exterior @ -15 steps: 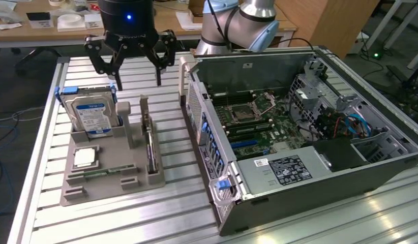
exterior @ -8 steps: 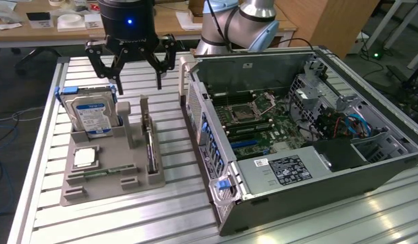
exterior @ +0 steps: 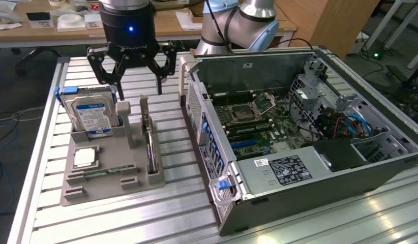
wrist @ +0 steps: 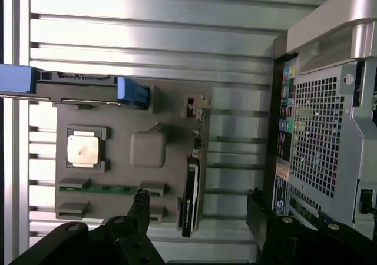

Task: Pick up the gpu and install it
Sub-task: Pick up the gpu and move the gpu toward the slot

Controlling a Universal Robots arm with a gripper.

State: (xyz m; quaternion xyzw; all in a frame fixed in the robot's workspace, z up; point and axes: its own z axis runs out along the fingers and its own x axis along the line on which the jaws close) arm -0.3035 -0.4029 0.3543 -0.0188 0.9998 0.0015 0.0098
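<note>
The gpu (exterior: 149, 145) stands on its long edge in a slot along the side of a grey holder (exterior: 111, 195) that faces the computer, so from where I watch it reads as a thin dark blade running from near to far. In the wrist view the gpu (wrist: 191, 194) shows edge-on, a narrow black strip with pale lettering, seated in the holder and not lifted.

The gripper (exterior: 138, 92) hangs high over the gpu with its jaws spread wide and nothing between them. In the wrist view its two black fingers (wrist: 140, 203) stand one to either side of the card's line, well clear of it (I see no contact with the card).

To the exterior view's left of the gpu, a silver hard drive (exterior: 92, 116) with a blue-and-white label stands upright in the holder's far left corner. Nearer than that lies a square processor chip (exterior: 85, 156), flat in its own recess, and nearer again a narrow green memory stick (exterior: 100, 173) stands on its long edge in raised supports.

To the exterior view's right of the holder, a computer case (exterior: 297, 203) lies on its side with the panel off. Its motherboard (exterior: 260, 119) faces up, with an empty processor socket towards the far end. Holder and case both rest on a ribbed aluminium table (exterior: 127, 223), just beside one another.
</note>
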